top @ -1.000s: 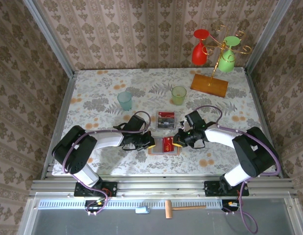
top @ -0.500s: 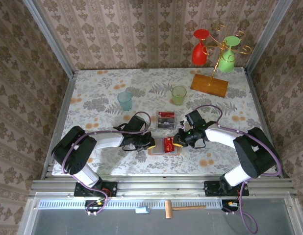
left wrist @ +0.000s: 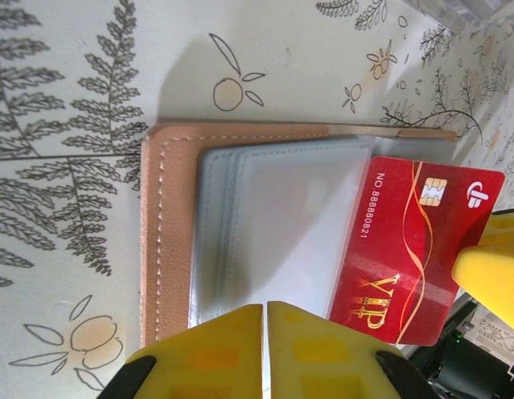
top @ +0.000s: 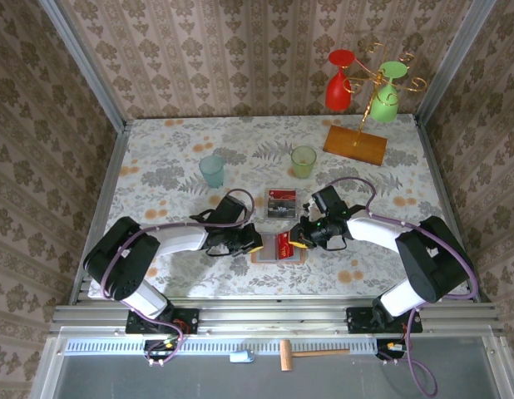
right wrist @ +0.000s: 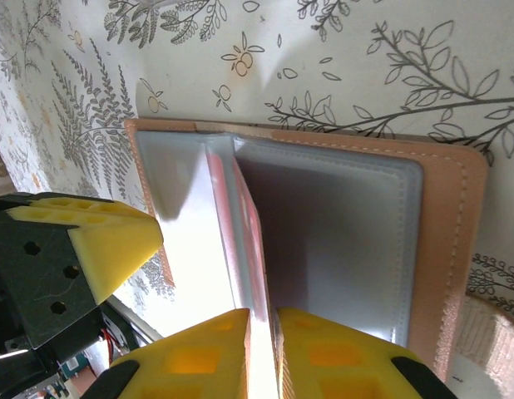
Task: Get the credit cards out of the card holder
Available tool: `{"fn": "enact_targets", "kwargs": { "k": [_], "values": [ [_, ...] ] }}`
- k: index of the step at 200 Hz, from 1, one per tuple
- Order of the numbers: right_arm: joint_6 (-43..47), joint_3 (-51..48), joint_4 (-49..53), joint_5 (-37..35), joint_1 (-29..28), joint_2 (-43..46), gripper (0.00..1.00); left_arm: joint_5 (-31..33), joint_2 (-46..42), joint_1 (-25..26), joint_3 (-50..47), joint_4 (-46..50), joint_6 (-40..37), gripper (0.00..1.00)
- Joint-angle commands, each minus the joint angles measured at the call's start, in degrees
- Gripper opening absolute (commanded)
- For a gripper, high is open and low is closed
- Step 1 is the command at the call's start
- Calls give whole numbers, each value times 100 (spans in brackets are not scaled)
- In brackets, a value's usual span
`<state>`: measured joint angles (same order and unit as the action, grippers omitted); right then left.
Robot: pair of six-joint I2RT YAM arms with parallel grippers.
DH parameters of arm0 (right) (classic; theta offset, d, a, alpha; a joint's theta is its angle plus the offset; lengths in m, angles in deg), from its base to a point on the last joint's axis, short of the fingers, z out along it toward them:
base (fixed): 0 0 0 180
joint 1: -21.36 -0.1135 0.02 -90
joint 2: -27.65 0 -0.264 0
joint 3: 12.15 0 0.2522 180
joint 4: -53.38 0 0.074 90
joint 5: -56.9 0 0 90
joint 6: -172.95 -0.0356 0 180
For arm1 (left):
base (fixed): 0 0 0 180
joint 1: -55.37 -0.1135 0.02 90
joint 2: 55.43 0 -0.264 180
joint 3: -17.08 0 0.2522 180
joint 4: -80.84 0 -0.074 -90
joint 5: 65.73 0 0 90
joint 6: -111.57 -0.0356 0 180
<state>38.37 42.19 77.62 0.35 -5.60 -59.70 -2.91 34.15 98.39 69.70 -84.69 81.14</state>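
The salmon-pink card holder (top: 265,257) lies open on the table between both grippers, its grey pockets (left wrist: 274,224) facing up. A red credit card (left wrist: 415,249) marked VIP sticks halfway out of a pocket toward the right. My right gripper (right wrist: 264,320) is slightly open around that card, which stands edge-on (right wrist: 255,249) between its yellow fingers. My left gripper (left wrist: 266,312) is shut, its tips over the left pocket near the pink border (left wrist: 161,224). In the top view the left gripper (top: 255,243) and right gripper (top: 299,238) flank the red card (top: 284,243). Another dark red and black card (top: 280,202) lies flat just beyond.
A pale blue cup (top: 212,170) and a green cup (top: 303,160) stand further back. At the far right an orange stand base (top: 354,144) carries hanging red (top: 338,87) and green (top: 387,100) glasses. A small hammer (top: 303,354) lies below the table's near rail.
The right wrist has crept slightly to the left and both arms have shifted a little. The holder and the red card stay about where they were.
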Motion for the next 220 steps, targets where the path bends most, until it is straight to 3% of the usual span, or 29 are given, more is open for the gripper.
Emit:
{"fn": "enact_targets", "kwargs": {
  "k": [1, 145, 220],
  "values": [
    [-97, 139, 17, 91, -55, 16, 15, 20, -163, -54, -44, 100, 14, 10],
    [-58, 239, 457, -200, -130, 235, 9, -28, -266, -154, -106, 28, -42, 11],
    [650, 800, 1577, -639, -125, 461, 4, -40, -449, -342, -282, -141, -56, 11]
  ]
}}
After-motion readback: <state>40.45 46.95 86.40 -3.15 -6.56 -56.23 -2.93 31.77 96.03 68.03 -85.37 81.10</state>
